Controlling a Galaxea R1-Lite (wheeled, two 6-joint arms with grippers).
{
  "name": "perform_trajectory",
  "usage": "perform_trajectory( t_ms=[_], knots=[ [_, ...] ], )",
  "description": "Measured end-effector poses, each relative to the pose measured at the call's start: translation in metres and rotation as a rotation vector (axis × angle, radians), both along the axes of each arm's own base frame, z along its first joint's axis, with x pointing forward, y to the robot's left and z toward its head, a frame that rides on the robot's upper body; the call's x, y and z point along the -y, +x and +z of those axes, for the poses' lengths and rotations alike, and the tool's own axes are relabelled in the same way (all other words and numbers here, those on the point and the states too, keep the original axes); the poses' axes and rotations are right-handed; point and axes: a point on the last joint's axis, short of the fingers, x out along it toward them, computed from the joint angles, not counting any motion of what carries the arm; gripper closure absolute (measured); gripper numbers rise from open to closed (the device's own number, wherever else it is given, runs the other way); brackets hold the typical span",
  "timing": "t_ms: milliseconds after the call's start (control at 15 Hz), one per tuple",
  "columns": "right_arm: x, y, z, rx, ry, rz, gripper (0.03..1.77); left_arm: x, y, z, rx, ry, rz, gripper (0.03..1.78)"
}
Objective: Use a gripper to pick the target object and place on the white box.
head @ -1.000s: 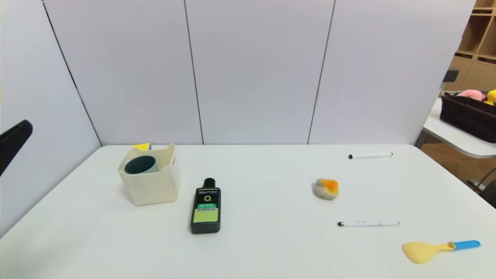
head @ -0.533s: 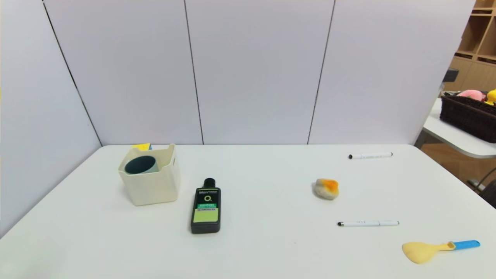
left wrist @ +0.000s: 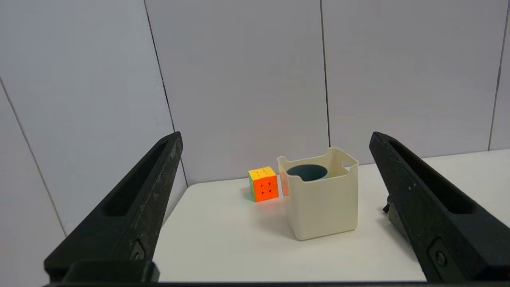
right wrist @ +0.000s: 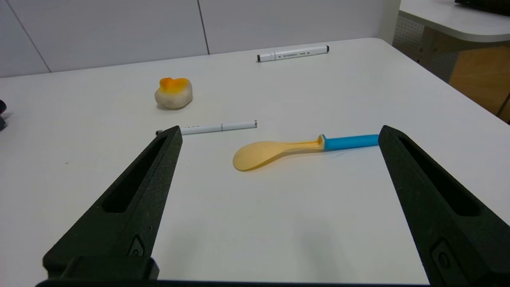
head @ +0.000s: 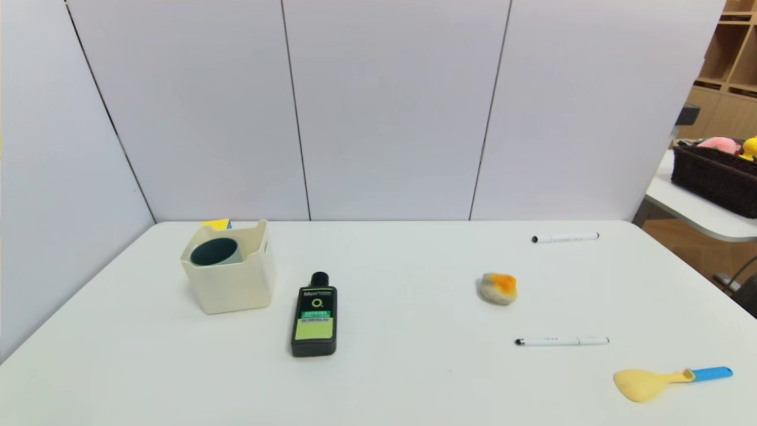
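The cube is beside the white box [head: 239, 290], not in it with the blue-grey cup [head: 216, 251], at the far left of the desk [head: 414, 384] and to the left of the black bottle [head: 314, 322] — placing apparently done, so nothing called for next but keeping clear and finishing the withdrawal. On the near left, well back from the box and aimed towards it, with the left pincer [left wrist: 275, 135] spread wide and gripping nothing; parked on the near right, facing the spatula [right wrist: 261, 154], with the right pincer [right wrist: 280, 129] — likewise released.
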Motion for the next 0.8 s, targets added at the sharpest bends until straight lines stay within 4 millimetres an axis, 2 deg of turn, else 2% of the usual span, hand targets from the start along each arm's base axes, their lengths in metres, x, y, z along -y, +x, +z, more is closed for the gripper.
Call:
perform_trajectory(
  t_ms=[200, 400, 800],
  knots=[
    [0.000, 0.000, 0.000, 0.000, 0.000, 0.000, 0.10, 0.000, -0.009, -0.025, -0.039, 0.003, 0.001, 0.12],
    [0.000, 0.000, 0.000, 0.000, 0.000, 0.000, 0.10, 0.000, -0.007, -0.051, -0.114, 0.012, 0.001, 0.12],
    [0.000, 0.000, 0.000, 0.000, 0.000, 0.000, 0.10, 0.000, -0.003, -0.084, -0.396, -0.001, 0.005, 0.12]
  ],
)
